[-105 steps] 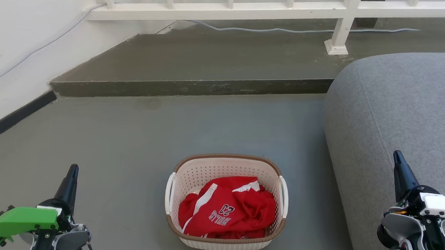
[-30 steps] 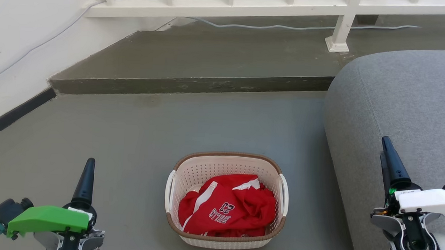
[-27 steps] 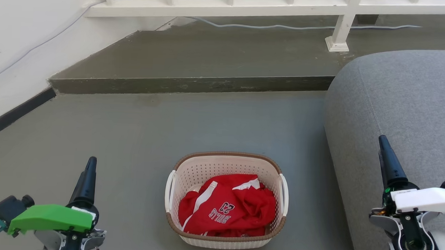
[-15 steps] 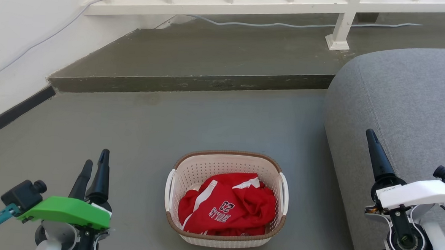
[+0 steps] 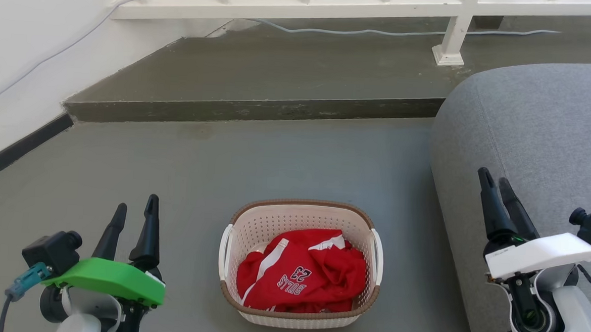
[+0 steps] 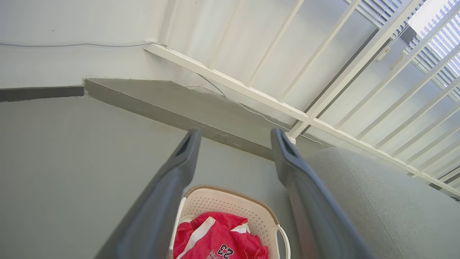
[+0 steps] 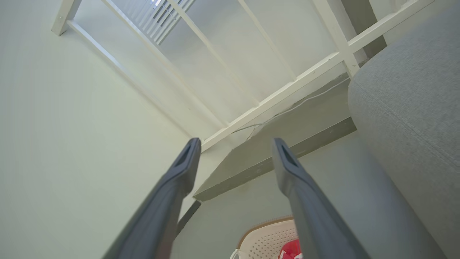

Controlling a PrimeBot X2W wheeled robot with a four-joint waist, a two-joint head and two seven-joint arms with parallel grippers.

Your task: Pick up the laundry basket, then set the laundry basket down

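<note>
The cream, brown-rimmed laundry basket, a red jersey inside, was set on the floor beside a grey sofa. The fingers of left gripper and right gripper were spread, empty.

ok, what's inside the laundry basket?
A crumpled red jersey with white trim, printed BULLS 23, fills most of the laundry basket. Anything under it, and the basket's bottom, is covered.

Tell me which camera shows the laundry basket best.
The head view: the whole basket shows, rim, both handles and the red jersey inside. The left wrist view cuts off its near part at the bottom edge; the right wrist view catches a corner of rim and wall.
</note>
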